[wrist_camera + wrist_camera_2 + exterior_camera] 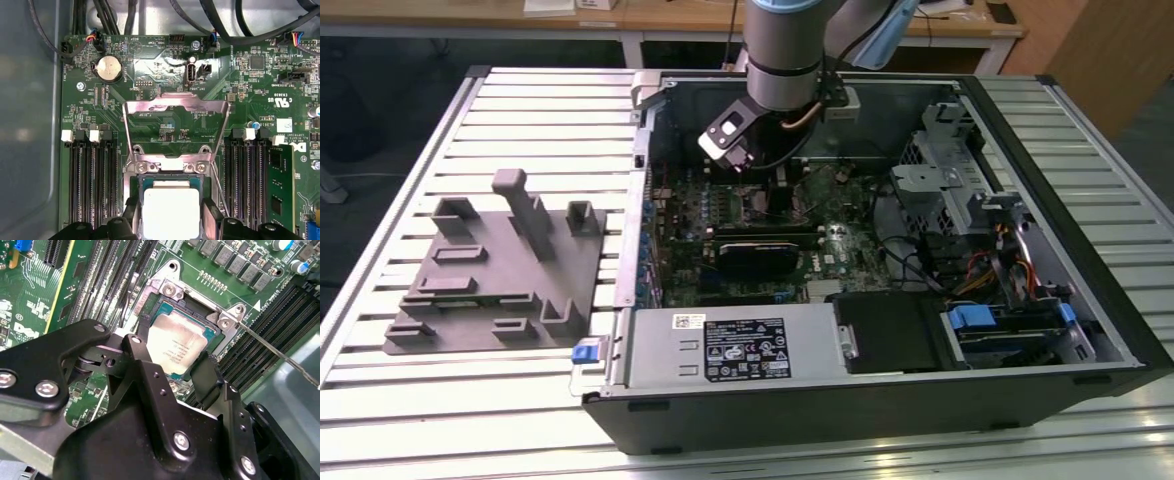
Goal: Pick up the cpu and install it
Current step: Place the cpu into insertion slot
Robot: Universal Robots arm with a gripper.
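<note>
The cpu (176,342), a flat square chip with a shiny silver top, lies level in the open metal-framed socket (170,290) on the green motherboard; it also appears as cpu (170,202). My gripper (175,354) reaches down over it with one black finger (141,335) beside one edge and the other finger (206,371) beside the opposite edge, open and not holding the chip. In the first wrist view the gripper (170,216) straddles the chip the same way. In the exterior view the gripper (747,180) hangs inside the computer case, near its back wall.
The socket's load plate (175,125) stands raised and its thin lever (280,356) sticks out to the side. Memory slots (92,185) flank the socket. A grey plastic fixture (494,270) sits on the table at the exterior view's left. A black module (754,255) and power supply (727,345) fill the case.
</note>
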